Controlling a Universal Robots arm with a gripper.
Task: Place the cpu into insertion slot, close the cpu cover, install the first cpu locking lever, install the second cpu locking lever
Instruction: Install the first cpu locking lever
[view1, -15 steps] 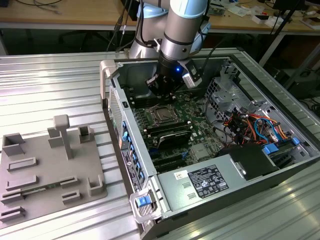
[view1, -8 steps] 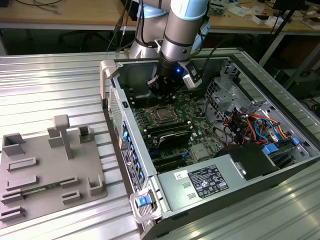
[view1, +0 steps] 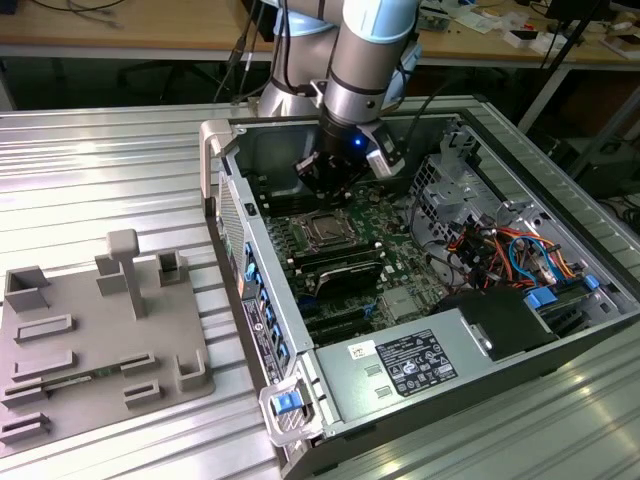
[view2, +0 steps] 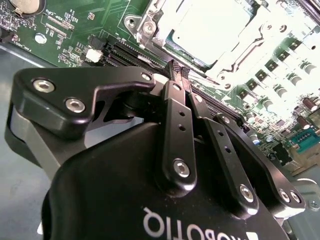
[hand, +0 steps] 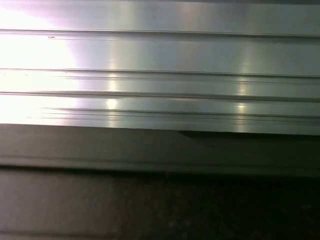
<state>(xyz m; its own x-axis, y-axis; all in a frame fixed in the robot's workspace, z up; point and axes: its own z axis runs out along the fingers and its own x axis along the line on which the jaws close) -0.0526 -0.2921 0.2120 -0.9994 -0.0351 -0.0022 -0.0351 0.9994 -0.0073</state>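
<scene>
My gripper (view1: 335, 178) hangs inside the open computer case, just behind the insertion slot (view1: 325, 232) on the green motherboard. In the second wrist view its black fingers (view2: 172, 115) meet at the tips, so my gripper (view2: 177, 70) is shut with nothing seen between them. Just beyond the tips lies the cpu (view2: 205, 30), its silver-grey top flat in the socket. The shiny cpu cover (view2: 240, 47) frames it and looks laid down over its edges. A metal lever end (view2: 150, 22) sits at the socket's corner; whether it is latched I cannot tell.
Long black memory slots (view1: 340, 270) flank the socket. A power supply (view1: 420, 360) fills the case's near end, with a cable bundle (view1: 505, 250) and drive cage (view1: 450, 190) on the exterior view's right. A grey fixture plate (view1: 100, 340) lies on the ribbed metal table (hand: 160, 55).
</scene>
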